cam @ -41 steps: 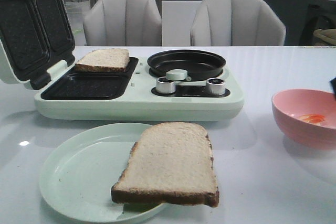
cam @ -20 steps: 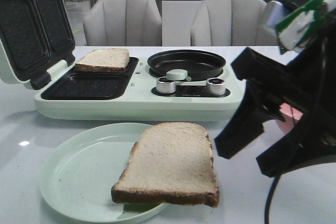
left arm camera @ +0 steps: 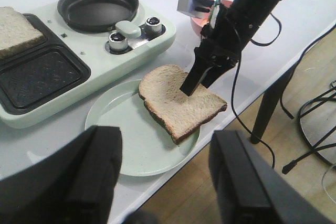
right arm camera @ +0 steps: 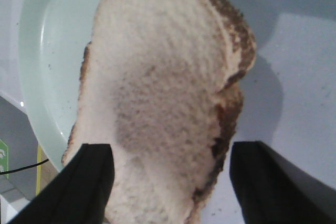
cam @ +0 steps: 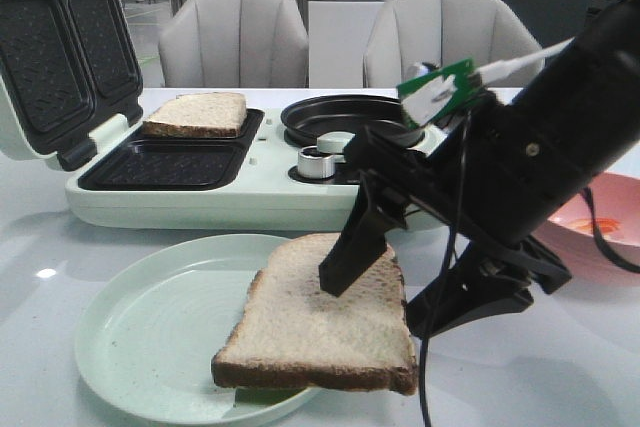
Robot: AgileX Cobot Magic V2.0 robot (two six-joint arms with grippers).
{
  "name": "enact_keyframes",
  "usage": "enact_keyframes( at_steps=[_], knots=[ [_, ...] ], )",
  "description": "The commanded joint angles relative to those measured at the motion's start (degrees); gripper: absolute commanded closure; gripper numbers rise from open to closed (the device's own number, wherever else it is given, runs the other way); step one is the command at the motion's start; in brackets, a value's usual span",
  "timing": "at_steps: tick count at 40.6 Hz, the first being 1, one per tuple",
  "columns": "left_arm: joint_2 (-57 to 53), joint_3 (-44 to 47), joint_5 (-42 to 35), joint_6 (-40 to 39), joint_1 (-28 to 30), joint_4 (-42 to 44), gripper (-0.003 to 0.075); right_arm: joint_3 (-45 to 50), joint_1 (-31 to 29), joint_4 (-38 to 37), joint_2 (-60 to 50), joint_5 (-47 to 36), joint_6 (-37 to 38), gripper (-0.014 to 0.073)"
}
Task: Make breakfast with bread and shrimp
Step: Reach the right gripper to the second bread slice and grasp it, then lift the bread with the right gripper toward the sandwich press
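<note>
Bread slice (cam: 320, 319) lies on a pale green plate (cam: 140, 332) at the near edge of the white worktop (cam: 520, 367) in the front view, its near right corner overhanging the plate rim. A second bread slice (cam: 197, 114) sits in the rear well of the open sandwich maker (cam: 250, 187), whose lid stands raised on the left. A round black pan (cam: 352, 119) occupies the appliance's right half, with knobs (cam: 315, 161) in front of it. The right claw (cam: 395, 297) hangs over the plated slice with its fingers spread, one tip above the slice's middle, the other off its right edge. Whether either tip touches the bread cannot be told. A pink bowl (cam: 610, 232) stands on the right, partly behind the arm, with orange shrimp (cam: 598, 225) faintly visible inside.

Left wrist view: the left claw (left arm camera: 165, 182) is held high above the worktop edge, fingers wide apart and gripping nothing. Below it lie the plate (left arm camera: 121, 129) and slice (left arm camera: 181, 103), with the right claw (left arm camera: 202, 80) poised at the slice's far side. The sandwich maker (left arm camera: 89, 72) stands beyond.

Right wrist view: the slice (right arm camera: 163, 93) fills the frame between the two spread dark fingers (right arm camera: 92, 182), lying partly on the plate (right arm camera: 58, 51) and partly over the worktop (right arm camera: 294, 77).
</note>
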Motion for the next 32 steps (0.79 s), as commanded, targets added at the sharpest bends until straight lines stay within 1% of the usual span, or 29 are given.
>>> enact_keyframes(
  at_steps=[1, 3, 6, 12, 17, 20, 24, 28, 32],
  knots=[
    [0.5, -1.5, -5.0, 0.0, -0.3, -0.1, 0.0284, -2.5, 0.1, 2.2, -0.4, 3.1, -1.1, 0.0026],
    [0.5, -1.5, -5.0, 0.0, -0.3, -0.1, 0.0284, -2.8, 0.1, 2.2, -0.1, 3.8, -1.8, 0.0029],
    [0.5, -1.5, -5.0, 0.0, -0.3, -0.1, 0.0284, -2.8, 0.1, 2.5, -0.1, 4.0, -3.0, 0.0091],
    [0.5, -1.5, -5.0, 0.0, -0.3, -0.1, 0.0284, -2.8, -0.1, 2.4, -0.3, 4.1, -3.0, 0.0334],
    [0.5, -1.5, -5.0, 0.0, -0.3, -0.1, 0.0284, -2.8, -0.1, 2.0, -2.2, 4.7, -3.0, 0.0454],
    [0.5, -1.5, -5.0, 0.0, -0.3, -0.1, 0.0284, -2.8, -0.1, 1.1, -4.7, 5.3, -3.0, 0.0498],
    [0.5, -1.5, -5.0, 0.0, -0.3, -0.1, 0.0284, -3.1, -0.1, 1.0, -9.3, 6.0, -3.0, 0.0529],
    [0.5, -1.5, -5.0, 0.0, -0.3, -0.1, 0.0284, -4.8, -0.1, 1.3, -14.1, 7.1, -3.0, 0.0532],
    [0.5, -1.5, -5.0, 0.0, -0.3, -0.1, 0.0284, -9.4, -0.1, 3.3, -17.2, 8.4, -3.0, 0.0532]
  ],
)
